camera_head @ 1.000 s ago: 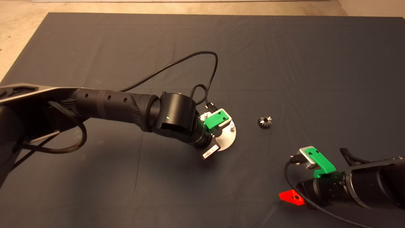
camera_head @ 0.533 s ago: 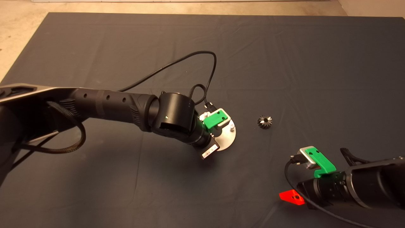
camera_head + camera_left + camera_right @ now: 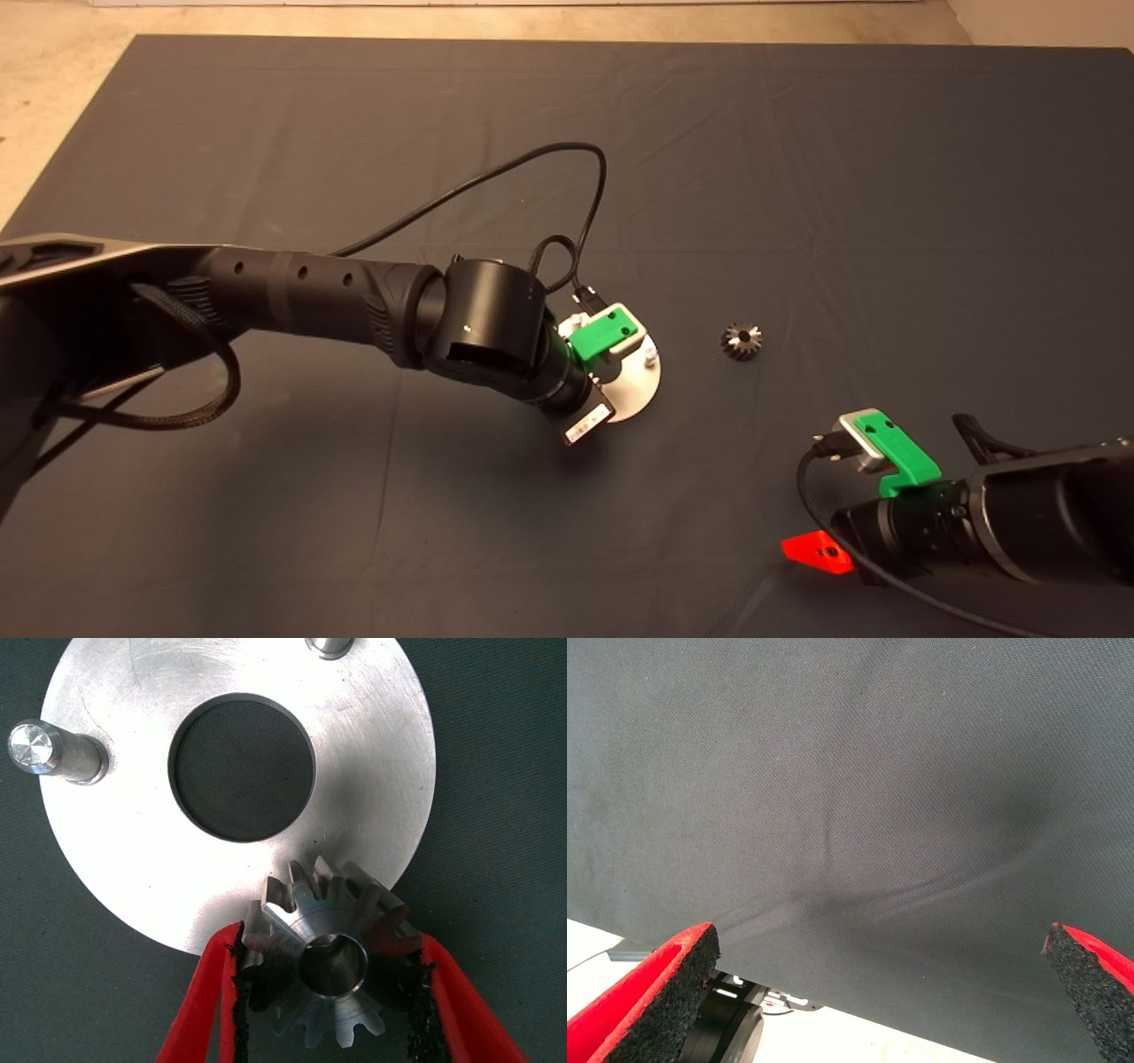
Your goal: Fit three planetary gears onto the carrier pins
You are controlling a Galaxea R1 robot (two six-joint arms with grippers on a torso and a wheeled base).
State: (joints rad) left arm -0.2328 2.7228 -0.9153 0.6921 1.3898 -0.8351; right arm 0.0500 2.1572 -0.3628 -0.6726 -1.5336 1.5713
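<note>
Gear [image 3: 330,964] sits clamped between my left gripper's [image 3: 328,992] pads, bore upright, over the disc's [image 3: 115,859] rim where a third pin would stand; I cannot see that pin. Right gripper [image 3: 877,992] waits open, farther from the loose gear [image 3: 741,341].

The left gripper [image 3: 611,354] hung over the disc [image 3: 640,390] mid-mat, perhaps touching it; a dark gear [image 3: 741,341] lay nearby, the right gripper [image 3: 819,551] parked near the mat's front edge.
</note>
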